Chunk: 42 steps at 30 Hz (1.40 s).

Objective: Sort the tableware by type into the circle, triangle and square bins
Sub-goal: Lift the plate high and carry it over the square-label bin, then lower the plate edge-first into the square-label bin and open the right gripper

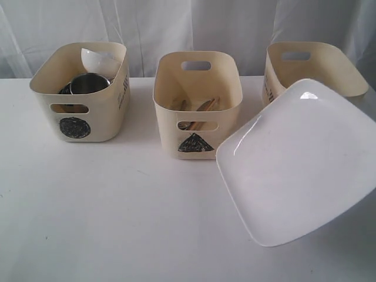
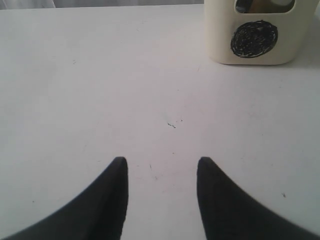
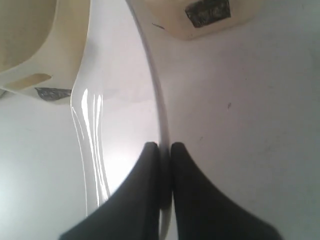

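Plate: large glossy white squarish plate (image 1: 299,161), tilted, rim pinched between the right gripper's (image 3: 165,146) fingers.
Square bin: cream plastic bin with a dark square mark (image 3: 207,29), well beyond those fingertips.
Left gripper (image 2: 162,162): fingers spread over the white table (image 2: 100,90); circle-marked cream bin (image 2: 220,35) well ahead.

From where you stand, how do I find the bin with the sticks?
On the white table, look along the row at the back. Take the middle bin. Only it has a black triangle on its front and wooden chopsticks inside.
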Motion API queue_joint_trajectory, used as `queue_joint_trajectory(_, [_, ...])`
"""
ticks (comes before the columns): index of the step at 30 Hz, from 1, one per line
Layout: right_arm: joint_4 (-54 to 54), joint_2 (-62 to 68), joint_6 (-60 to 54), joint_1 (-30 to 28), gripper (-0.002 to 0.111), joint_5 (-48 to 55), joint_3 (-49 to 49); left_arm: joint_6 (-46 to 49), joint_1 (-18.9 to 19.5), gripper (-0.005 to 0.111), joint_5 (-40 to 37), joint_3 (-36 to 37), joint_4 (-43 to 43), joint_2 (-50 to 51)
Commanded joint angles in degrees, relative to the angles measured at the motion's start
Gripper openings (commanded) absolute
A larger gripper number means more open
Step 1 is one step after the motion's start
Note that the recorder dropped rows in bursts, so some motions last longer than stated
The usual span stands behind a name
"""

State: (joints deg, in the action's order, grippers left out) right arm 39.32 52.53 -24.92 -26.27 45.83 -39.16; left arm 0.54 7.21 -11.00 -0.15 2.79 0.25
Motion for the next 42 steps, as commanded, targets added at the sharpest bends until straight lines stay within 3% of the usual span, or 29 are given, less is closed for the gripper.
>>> queue_joint_trajectory(1, [2.28,-1.33,1.72,0.59,0.000,-2.68,-4.29,-0.54,0.14,0.049,-0.17,0.15,0.05,-0.25])
queue_joint_trajectory(21, [-5.95,1.68,4.61,0.59,0.000,-14.96,-16.37,-0.54,0.14,0.049,-0.17,0.15,0.05,-0.25])
queue_joint_trajectory(35, [-10.85,18.41,4.63,0.59,0.000,-29.87,-33.24,-0.54,0.14,0.049,-0.17,0.15,0.05,-0.25])
queue_joint_trajectory(42, [-12.94,26.67,4.63,0.59,0.000,-35.53,-36.65,-0.54,0.14,0.049,-0.17,0.15,0.05,-0.25])
